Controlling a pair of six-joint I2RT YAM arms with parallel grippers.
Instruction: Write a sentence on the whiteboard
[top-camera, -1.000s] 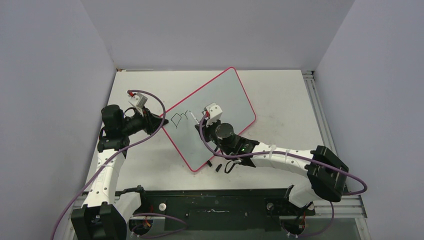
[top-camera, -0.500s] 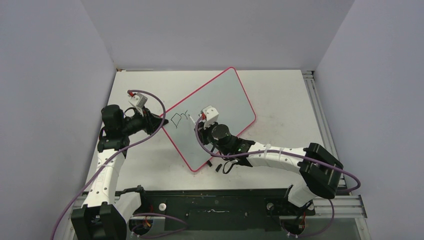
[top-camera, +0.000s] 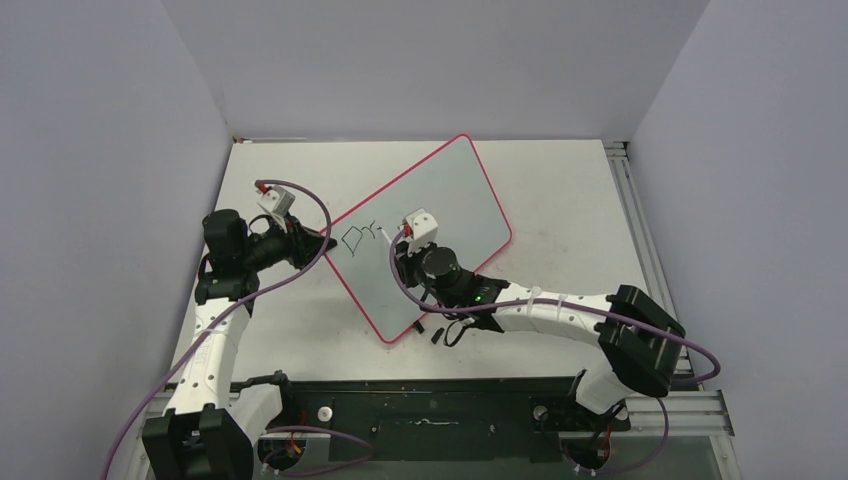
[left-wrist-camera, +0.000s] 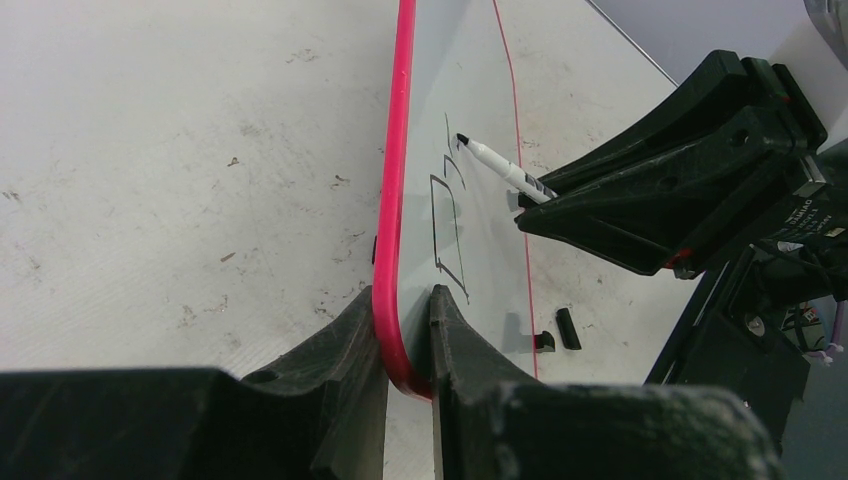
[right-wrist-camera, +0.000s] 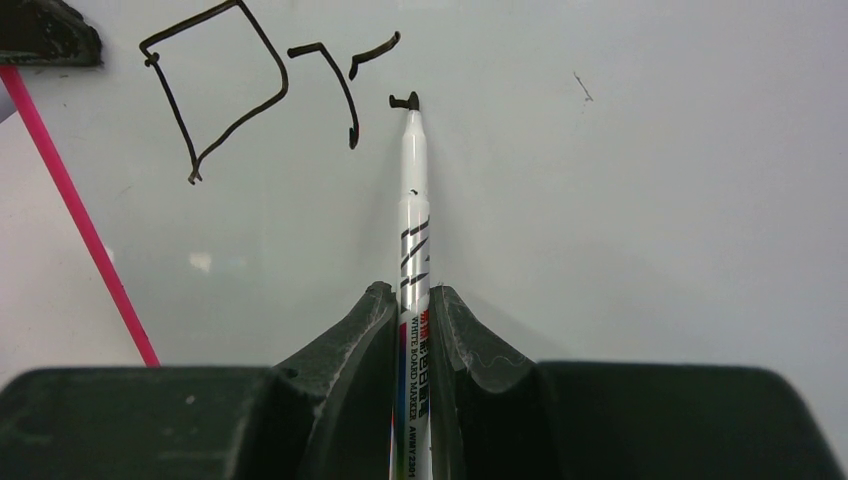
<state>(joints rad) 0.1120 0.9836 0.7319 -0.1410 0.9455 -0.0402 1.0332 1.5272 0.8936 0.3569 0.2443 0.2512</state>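
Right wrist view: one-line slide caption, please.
Right gripper holds marker tip on whiteboard, sentence begun as "Dr".

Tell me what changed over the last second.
The right gripper, shut on the marker, shifted slightly left across the board; the tip now sits on a short stroke beside the writing. The left gripper stayed clamped on the board's rim, and the board did not move.

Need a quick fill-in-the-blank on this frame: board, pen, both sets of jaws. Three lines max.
1. The left jaws are shut on the whiteboard's pink-red ____.
2. The right jaws grip a white ____ whose black tip rests on the board.
3. The sentence begins with the capital letter ____.

Missing words: rim; marker; D
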